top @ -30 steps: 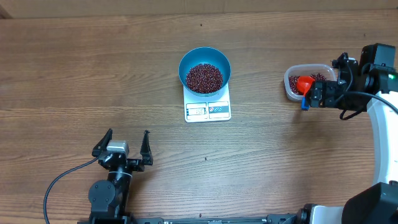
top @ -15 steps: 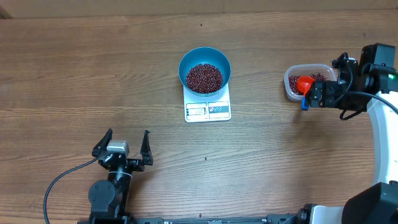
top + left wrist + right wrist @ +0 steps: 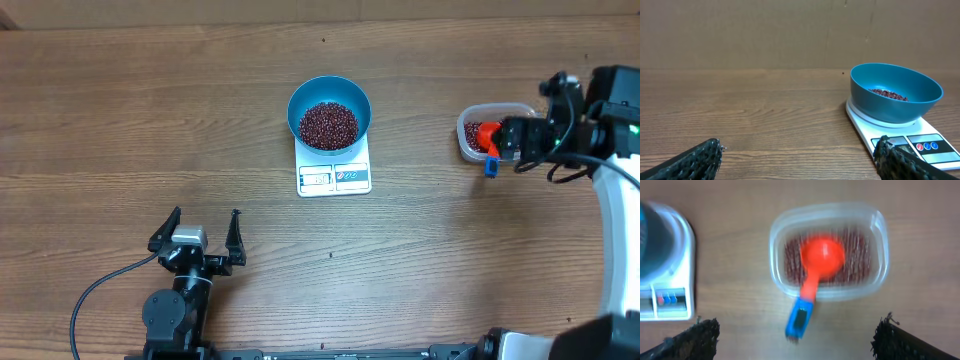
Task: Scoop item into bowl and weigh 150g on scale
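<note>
The blue bowl (image 3: 329, 100) stands on the white scale (image 3: 334, 178) at mid-table, with a heap of red-brown beans (image 3: 329, 125) inside. The left wrist view shows the bowl (image 3: 895, 95) and scale (image 3: 920, 145) ahead to the right. My right gripper (image 3: 508, 142) hovers open over a clear tub (image 3: 468, 140). Below it, the tub (image 3: 777, 240) holds more beans (image 3: 857, 255) and a red scoop (image 3: 822, 255) whose blue handle (image 3: 800, 320) hangs over the near rim. The right gripper (image 3: 795, 340) holds nothing. My left gripper (image 3: 206, 215) rests open and empty near the front edge.
Bare wooden tabletop surrounds the scale. A brown wall (image 3: 790, 30) rises behind the table. A black cable (image 3: 100, 285) trails from the left arm's base at the front left.
The right arm has shifted slightly toward the table's back, its wrist turning. The scoop, tub, bowl and left arm stay where they were.
</note>
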Motion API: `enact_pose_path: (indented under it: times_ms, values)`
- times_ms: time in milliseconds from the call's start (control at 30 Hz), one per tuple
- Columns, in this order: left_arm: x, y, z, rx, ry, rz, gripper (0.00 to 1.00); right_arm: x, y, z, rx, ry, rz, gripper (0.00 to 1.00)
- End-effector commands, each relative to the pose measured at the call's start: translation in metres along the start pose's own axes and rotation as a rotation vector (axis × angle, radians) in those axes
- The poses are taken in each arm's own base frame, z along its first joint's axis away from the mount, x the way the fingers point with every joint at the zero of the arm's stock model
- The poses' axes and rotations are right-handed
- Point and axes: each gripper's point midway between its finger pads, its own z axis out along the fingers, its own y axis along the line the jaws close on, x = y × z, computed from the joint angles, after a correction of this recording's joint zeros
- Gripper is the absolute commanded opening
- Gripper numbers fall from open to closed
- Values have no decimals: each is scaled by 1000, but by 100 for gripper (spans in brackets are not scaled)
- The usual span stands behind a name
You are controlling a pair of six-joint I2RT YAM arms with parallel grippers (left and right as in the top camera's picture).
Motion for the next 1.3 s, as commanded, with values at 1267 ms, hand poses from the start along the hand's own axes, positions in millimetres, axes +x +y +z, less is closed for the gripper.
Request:
enact_pose_path:
  times_ms: [1267]
  values:
    - [0, 1, 0, -5, -6, 25, 100, 93, 64, -25, -74, -839, -333, 100]
